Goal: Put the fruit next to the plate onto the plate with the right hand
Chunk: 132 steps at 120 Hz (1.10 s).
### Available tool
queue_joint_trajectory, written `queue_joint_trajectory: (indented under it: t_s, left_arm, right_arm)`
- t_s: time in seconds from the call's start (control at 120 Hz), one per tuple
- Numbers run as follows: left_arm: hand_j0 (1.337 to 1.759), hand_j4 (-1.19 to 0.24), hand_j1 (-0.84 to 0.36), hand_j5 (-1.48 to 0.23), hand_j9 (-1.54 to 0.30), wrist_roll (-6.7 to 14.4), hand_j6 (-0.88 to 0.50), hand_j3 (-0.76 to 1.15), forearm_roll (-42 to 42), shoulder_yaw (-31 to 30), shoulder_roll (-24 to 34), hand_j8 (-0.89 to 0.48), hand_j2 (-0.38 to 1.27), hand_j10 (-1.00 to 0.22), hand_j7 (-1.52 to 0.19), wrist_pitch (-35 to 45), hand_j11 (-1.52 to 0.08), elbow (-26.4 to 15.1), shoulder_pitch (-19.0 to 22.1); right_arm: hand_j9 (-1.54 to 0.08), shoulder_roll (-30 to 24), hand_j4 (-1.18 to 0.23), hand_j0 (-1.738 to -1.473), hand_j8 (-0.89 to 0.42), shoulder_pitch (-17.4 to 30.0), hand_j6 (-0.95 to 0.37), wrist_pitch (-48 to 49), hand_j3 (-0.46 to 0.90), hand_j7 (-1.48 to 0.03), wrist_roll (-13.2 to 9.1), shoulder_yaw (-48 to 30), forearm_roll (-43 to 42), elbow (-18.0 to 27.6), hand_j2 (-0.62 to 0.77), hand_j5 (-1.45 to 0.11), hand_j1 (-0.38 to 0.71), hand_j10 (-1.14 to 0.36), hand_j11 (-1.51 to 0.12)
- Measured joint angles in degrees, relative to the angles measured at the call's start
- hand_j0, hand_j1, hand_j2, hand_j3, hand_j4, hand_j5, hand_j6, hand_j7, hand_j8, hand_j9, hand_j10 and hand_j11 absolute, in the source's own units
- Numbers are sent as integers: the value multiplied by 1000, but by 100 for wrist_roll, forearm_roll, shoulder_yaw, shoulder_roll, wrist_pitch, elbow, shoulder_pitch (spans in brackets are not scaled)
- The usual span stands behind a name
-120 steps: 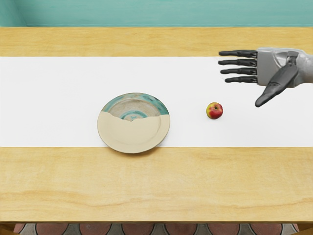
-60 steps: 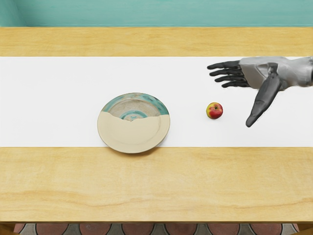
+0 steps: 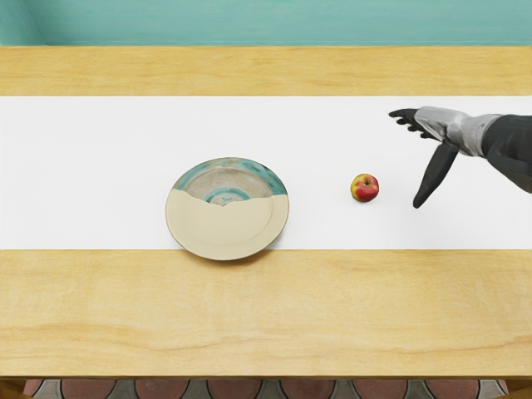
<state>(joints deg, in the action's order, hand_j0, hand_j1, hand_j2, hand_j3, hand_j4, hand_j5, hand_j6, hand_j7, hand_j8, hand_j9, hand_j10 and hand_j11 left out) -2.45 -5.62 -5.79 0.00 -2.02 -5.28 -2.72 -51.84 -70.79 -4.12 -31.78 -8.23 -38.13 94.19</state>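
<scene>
I see through my head camera a light wooden worktop (image 3: 266,307) filling the view from left to right; a wide white strip (image 3: 100,166) runs across its middle, leaving bare wood along the far and near edges; on the strip, left of centre, lies a round plate (image 3: 226,234), cream on its near half, teal and brown on its far half; a small red-and-yellow apple (image 3: 364,188) rests on the strip to the plate's right, apart from it.
</scene>
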Motion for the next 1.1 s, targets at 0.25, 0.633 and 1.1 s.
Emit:
queue_joint_trajectory:
  t_s: [0.25, 0.633, 1.1]
  left_arm:
    - [1658, -230, 73, -299, -299, 0, -230, 0, 0, 0, 0, -230, 46, -230, -299, 0, -299, 0, 0]
    - [1658, -230, 73, -299, -299, -1, -230, 0, 0, 0, 0, -230, 46, -230, -299, 0, -299, 0, 0]
    - [1658, -230, 74, -299, -299, 0, -230, 0, 0, 0, 0, -230, 46, -230, -299, 0, -299, 0, 0]
  right_arm:
    - [-41, 581, -35, -1658, -36, -688, -37, -1260, 0, -41, -290, 1083, 666, 36, -5, -42, -313, -35, -41]
    - [-44, 1418, -36, -1658, -36, -1480, -37, -3001, 0, -44, -321, 2403, 1217, 35, -6, -44, -309, -36, -44]
    - [-79, 2266, -61, -1658, -62, -1467, -62, -3088, 0, -78, -322, 3033, 1220, -456, -11, -79, -277, -61, -79]
